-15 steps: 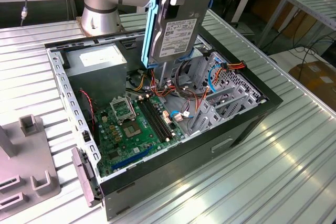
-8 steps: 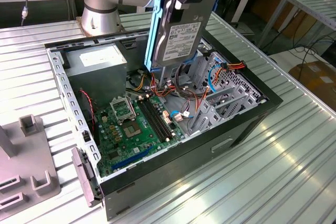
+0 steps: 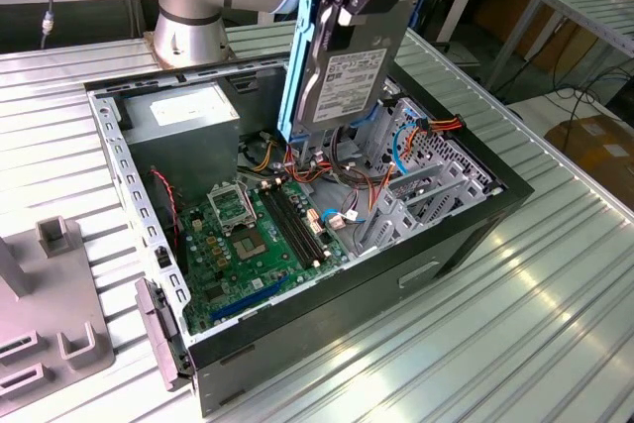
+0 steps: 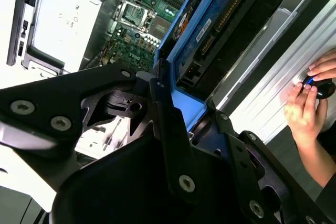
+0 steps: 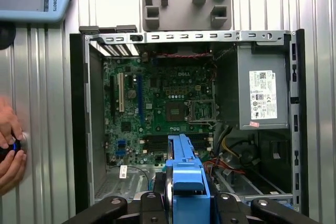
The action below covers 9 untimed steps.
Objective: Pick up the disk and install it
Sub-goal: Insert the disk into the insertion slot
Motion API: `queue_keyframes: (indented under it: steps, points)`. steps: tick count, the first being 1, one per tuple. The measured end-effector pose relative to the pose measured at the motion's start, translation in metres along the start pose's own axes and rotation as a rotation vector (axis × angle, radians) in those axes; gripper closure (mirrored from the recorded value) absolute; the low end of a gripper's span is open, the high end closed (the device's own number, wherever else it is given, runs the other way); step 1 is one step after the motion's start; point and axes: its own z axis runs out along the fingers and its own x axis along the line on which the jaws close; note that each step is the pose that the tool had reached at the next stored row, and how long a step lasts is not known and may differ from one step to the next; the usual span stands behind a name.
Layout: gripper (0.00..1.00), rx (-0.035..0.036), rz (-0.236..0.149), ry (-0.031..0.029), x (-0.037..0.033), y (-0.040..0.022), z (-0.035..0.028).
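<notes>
The tool (image 3: 344, 5) is closed on the disk (image 3: 342, 86). It clamps the disk's upper end and holds it on edge, tilted, in the air over the open computer case (image 3: 466, 235). The disk's broad face carries a large white label (image 3: 349, 74) whose black print is too fine to make out. A blue rail (image 3: 297, 66) runs down the side toward the exterior view's left. The disk's lower end hangs over the tangle of red, orange and blue cables (image 3: 337, 183) between the green motherboard (image 3: 253, 235) and the metal drive cage (image 3: 426, 165); I cannot tell whether it touches them.

In the first wrist view the disk (image 5: 184, 163) appears edge-on, blue rail uppermost, with the black fingers (image 5: 151, 204) pressed against both sides. In the second wrist view the tool (image 4: 197, 116) grips the blue-railed end of the disk (image 4: 220, 30).

A grey power supply box (image 3: 183, 121) sits in one corner of the case, and its white sticker (image 5: 262, 95) bears dense small print. A person's hands (image 5: 10, 153) rest on the ribbed metal worktop (image 3: 555, 304) beside the case, around a small black and blue object. A grey fixture (image 3: 59, 334) lies on the worktop at the exterior view's left.
</notes>
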Motion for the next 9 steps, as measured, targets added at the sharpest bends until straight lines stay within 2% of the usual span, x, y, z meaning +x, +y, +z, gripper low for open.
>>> queue_keyframes:
  steps: [4, 9]
  points:
    - [0.63, -0.0001, 0.000, 0.0002, 0.0012, -0.0029, 0.0002]
    - [0.63, 0.0000, 0.000, 0.0000, 0.0012, -0.0104, 0.0006]
